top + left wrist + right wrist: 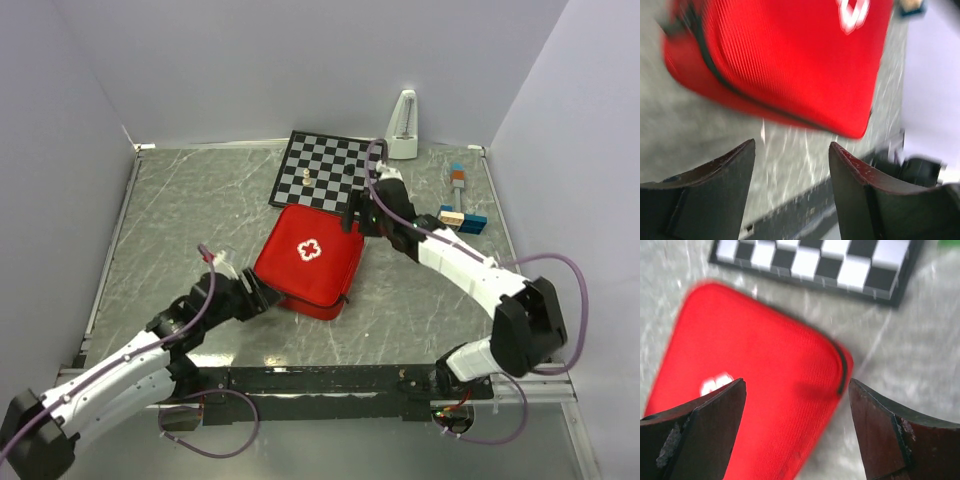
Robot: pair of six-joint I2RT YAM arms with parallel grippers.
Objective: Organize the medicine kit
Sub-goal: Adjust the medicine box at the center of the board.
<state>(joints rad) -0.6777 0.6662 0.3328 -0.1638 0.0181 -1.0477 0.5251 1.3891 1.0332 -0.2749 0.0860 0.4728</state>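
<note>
**Item 1, medicine kit**: red soft case, zipped shut, white cross emblem facing up. It lies flat near the middle of the counter, turned at an angle to the counter's edges. Its far edge sits just beside the near edge of the chessboard, and the right wrist view shows a strip of bare counter between the two. A dark zip line runs along the side wall.

**Item 2, left jaws:** released, fingers spread with only counter between them. They are low at the kit's near left corner, just short of it. Contact is not visible.

**Item 3, right jaws:** released and spread wide, fingers poised over the kit's far right corner. Nothing is grasped. The tips do not touch the fabric.

**Item 4, chessboard:** black and white, flat at the far centre of the counter, with one pale chess piece standing on it.

**Item 5, white wedge-shaped object**: upright at the back wall, just beyond the chessboard's far right corner.

**Item 6, coloured blocks**: small cluster at the far right, well apart from the kit.
</note>
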